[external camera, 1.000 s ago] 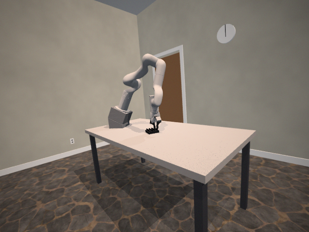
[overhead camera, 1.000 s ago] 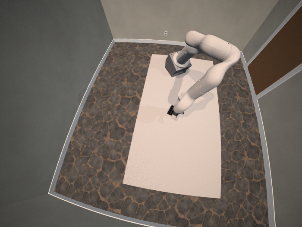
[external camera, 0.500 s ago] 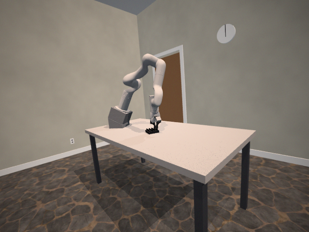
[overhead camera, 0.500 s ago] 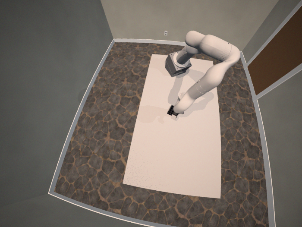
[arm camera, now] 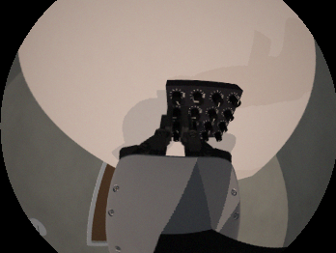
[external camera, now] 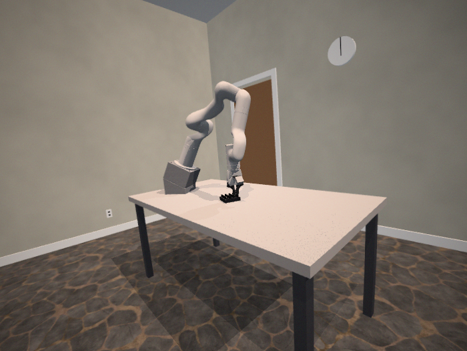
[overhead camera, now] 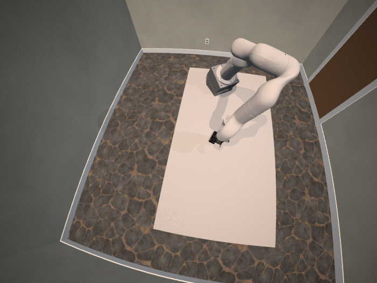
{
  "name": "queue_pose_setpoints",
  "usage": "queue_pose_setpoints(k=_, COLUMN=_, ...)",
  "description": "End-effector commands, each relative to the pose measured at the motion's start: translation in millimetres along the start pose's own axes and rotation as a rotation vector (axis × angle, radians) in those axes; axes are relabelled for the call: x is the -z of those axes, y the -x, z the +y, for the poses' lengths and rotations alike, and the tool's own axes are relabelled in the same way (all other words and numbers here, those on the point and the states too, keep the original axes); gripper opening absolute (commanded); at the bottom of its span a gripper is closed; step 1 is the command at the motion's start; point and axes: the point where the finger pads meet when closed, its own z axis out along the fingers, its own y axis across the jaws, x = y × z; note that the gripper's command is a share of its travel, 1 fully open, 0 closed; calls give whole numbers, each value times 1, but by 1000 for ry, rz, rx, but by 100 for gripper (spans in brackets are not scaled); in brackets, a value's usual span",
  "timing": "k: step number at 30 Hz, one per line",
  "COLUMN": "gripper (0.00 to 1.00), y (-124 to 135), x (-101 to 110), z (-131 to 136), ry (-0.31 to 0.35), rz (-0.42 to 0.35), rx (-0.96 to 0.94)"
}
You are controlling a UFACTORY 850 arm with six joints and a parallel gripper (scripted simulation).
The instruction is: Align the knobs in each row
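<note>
the gripper (overhead camera: 218, 141) (external camera: 235, 191) (arm camera: 176, 114) reaches down narrowly astride an end-column knob (arm camera: 176, 126), presumably to twist it (whether it's clamped, i can't tell). beneath, the box (overhead camera: 212, 138) (external camera: 229, 199) (arm camera: 205, 85) sits on the table (overhead camera: 219, 188) (external camera: 264, 211) (arm camera: 145, 48), steady for turning.

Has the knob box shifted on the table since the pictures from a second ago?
No shift that I can see: in the top and exterior views the knob box keeps its place relative to the robot's base.
</note>
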Motion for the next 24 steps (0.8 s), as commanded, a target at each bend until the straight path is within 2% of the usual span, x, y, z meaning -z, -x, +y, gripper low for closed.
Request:
queue_pose_setpoints(k=1, gripper=8, y=-1, x=0, z=0, ry=-1, rz=1, rx=0)
queue_pose_setpoints(k=24, gripper=8, y=-1, x=0, z=0, ry=-1, rz=1, rx=16)
